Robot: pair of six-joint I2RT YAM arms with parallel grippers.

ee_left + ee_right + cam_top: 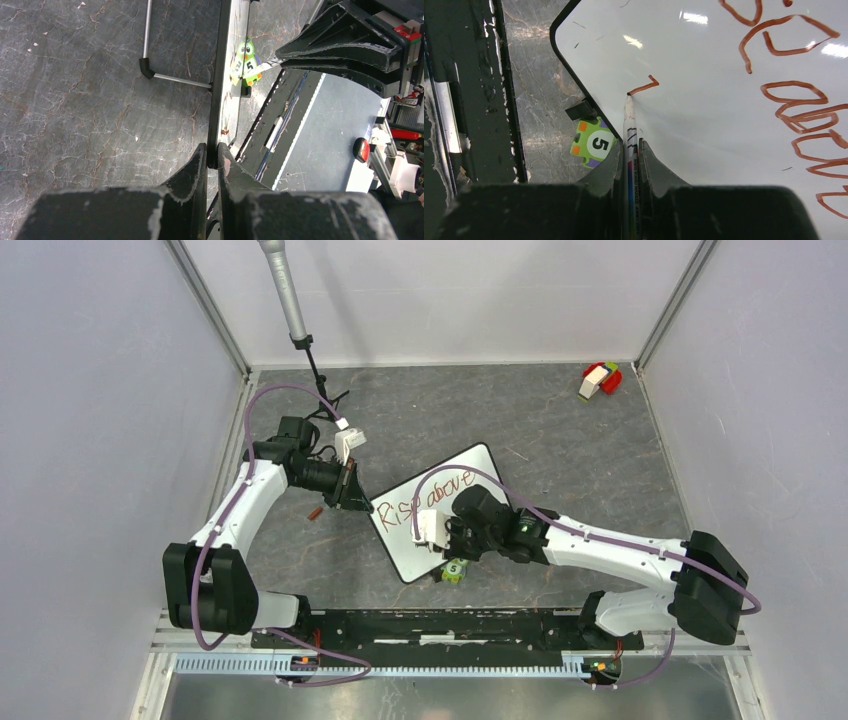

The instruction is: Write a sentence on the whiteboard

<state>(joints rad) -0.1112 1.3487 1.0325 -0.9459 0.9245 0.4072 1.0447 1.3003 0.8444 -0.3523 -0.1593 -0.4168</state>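
Note:
The whiteboard lies slanted on the dark table, propped up on a thin metal stand. My left gripper is shut on the board's left rim, which shows edge-on in the left wrist view. The sentence, in reddish-brown lettering, reads "Rise above". My right gripper is shut on a white marker pen. The pen's tip touches the whiteboard at the end of a short fresh stroke under the first line.
A green "5" magnet and a black clip sit at the board's near edge. A small brown cap lies left of the board. A red, white and green block is at the far right corner, and a grey pole hangs at back left.

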